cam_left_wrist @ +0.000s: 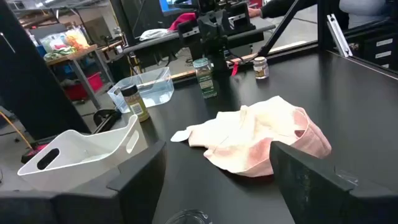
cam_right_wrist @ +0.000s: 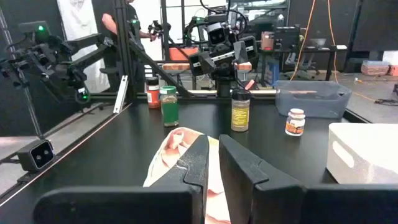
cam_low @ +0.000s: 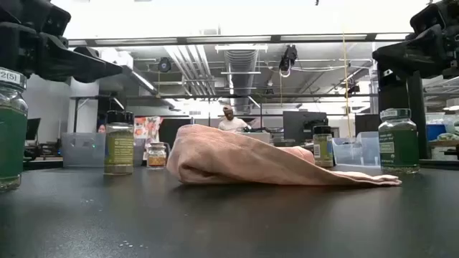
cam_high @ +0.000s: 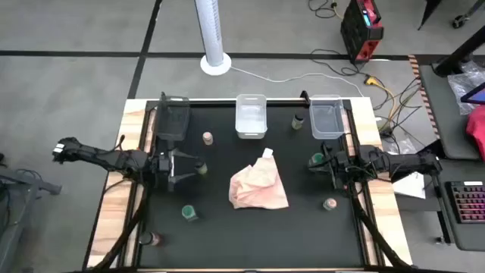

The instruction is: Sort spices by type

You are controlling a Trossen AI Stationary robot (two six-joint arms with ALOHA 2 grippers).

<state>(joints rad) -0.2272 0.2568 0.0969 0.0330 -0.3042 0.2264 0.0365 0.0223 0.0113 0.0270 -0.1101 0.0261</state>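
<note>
Black-lidded spice jar (cam_high: 201,168) stands between the open left hand (cam_high: 193,168) fingers.

A black worktop (cam_high: 250,239) carries a crumpled pink cloth (cam_high: 258,187) at its middle, spice jars (cam_high: 189,213) scattered around the cloth, and three bins (cam_high: 251,115) beyond the cloth.

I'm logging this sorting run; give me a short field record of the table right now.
surface: black table
bins: three along the far edge, dark, white, clear
cloth: pink cloth crumpled mid-table
jars: seven spice jars scattered, none in a bin
left hand: open, around a jar, no grip visible
right hand: shut, beside a green-lidded jar
</note>
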